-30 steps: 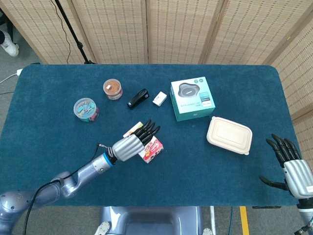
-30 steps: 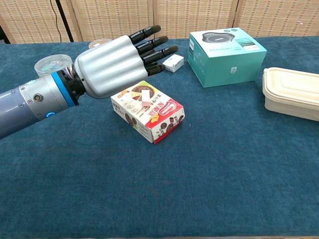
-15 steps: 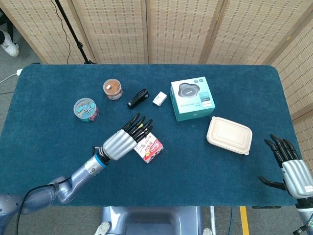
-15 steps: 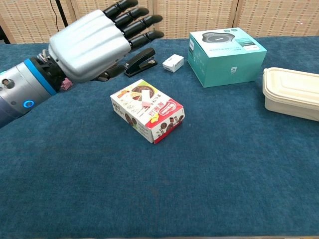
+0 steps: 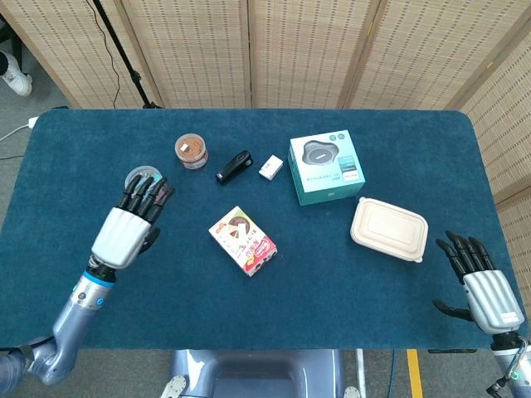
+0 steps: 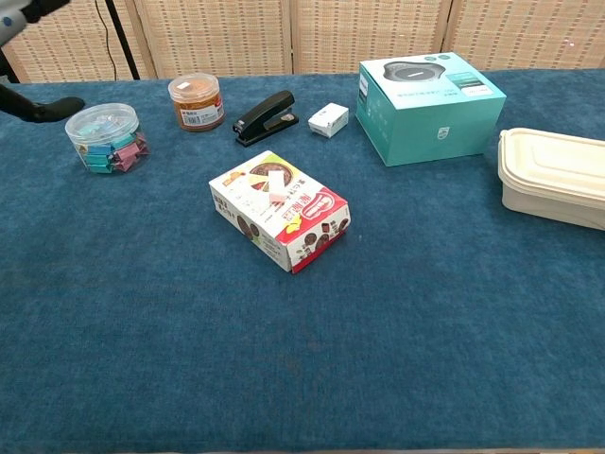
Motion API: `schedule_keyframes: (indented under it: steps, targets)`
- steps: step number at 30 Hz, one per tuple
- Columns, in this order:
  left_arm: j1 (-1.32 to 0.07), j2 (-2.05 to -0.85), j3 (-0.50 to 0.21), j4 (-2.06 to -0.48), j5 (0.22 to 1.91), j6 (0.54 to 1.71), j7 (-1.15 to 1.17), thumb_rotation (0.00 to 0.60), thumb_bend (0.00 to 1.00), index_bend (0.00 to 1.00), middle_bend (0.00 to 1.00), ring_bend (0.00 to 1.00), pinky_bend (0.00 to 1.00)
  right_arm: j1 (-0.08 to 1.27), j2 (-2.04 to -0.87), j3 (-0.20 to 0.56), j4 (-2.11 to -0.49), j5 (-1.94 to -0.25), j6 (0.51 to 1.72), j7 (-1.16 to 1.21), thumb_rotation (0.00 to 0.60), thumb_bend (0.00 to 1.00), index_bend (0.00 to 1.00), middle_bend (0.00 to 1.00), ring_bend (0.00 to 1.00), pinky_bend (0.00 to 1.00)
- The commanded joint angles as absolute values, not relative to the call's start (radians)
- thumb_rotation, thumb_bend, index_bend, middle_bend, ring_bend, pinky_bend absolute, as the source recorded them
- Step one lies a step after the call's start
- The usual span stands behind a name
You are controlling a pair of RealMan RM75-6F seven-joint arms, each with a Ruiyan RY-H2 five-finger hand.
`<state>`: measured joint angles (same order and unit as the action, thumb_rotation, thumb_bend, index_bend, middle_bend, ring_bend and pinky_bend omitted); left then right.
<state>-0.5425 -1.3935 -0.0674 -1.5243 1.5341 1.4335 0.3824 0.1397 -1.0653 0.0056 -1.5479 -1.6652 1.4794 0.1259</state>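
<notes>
I have the left hand [image 5: 126,230] raised over the left part of the blue table [image 5: 99,149], fingers spread and holding nothing. Its fingertips overlap the clear tub of coloured clips [image 6: 105,138] in the head view; I cannot tell whether they touch it. In the chest view only the dark thumb and part of the grey hand show at the left edge, the thumb level with the tub.

The snack box [image 5: 242,240] with the chocolate print lies flat near the table centre, well apart from the left hand and turned at an angle to the table edge. Its red end faces the near side in the chest view.

I have the right hand [image 5: 481,284] at the far right, over the near right corner of the table, fingers spread and empty. The nearest thing to it is the beige lidded food container [image 5: 389,229].

Behind the snack box, from left to right: a round jar with an orange lid [image 5: 192,152], a black stapler [image 5: 234,167], a small white box [image 5: 270,167], and a teal product box [image 5: 327,166] lying flat
</notes>
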Motion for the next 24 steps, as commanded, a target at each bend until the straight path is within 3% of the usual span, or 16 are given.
schedule_keyframes:
  steps: [1, 4, 7, 15, 18, 24]
  targets:
    - [-0.473, -1.336, -0.072, -1.605, 1.449, 1.458, 0.317, 0.6, 0.3, 0.0, 0.0, 0.0, 0.0, 0.157, -1.056, -0.005, -1.568, -1.699, 1.458, 0.064, 0.6, 0.0, 0.0, 0.0, 0.0, 0.0]
    - [-0.435, -1.3, -0.067, -1.649, 1.415, 1.466, 0.286, 0.6, 0.3, 0.0, 0.0, 0.0, 0.0, 0.173, -1.041, -0.015, -1.596, -1.728, 1.438, 0.031, 0.6, 0.04, 0.0, 0.0, 0.0, 0.0]
    - [-0.394, -1.258, -0.056, -1.684, 1.385, 1.471, 0.25, 0.6, 0.3, 0.0, 0.0, 0.0, 0.0, 0.201, -1.019, -0.026, -1.638, -1.759, 1.401, 0.02, 0.6, 0.19, 0.0, 0.0, 0.0, 0.0]
    - [-0.309, -1.111, -0.036, -1.831, 1.312, 1.461, 0.206, 0.6, 0.3, 0.0, 0.0, 0.0, 0.0, 0.273, -1.005, -0.029, -1.787, -1.803, 1.287, -0.122, 0.6, 0.77, 0.0, 0.0, 0.0, 0.0]
    - [-0.281, -1.06, -0.024, -1.884, 1.325, 1.477, 0.192, 0.6, 0.3, 0.0, 0.0, 0.0, 0.0, 0.3, -1.011, -0.017, -1.842, -1.799, 1.243, -0.176, 0.6, 0.88, 0.0, 0.0, 0.0, 0.0]
    - [-0.223, -0.98, -0.01, -1.935, 1.387, 1.527, 0.123, 0.6, 0.3, 0.0, 0.0, 0.0, 0.0, 0.402, -1.064, 0.046, -1.975, -1.746, 1.094, -0.327, 0.6, 0.98, 0.0, 0.0, 0.0, 0.0]
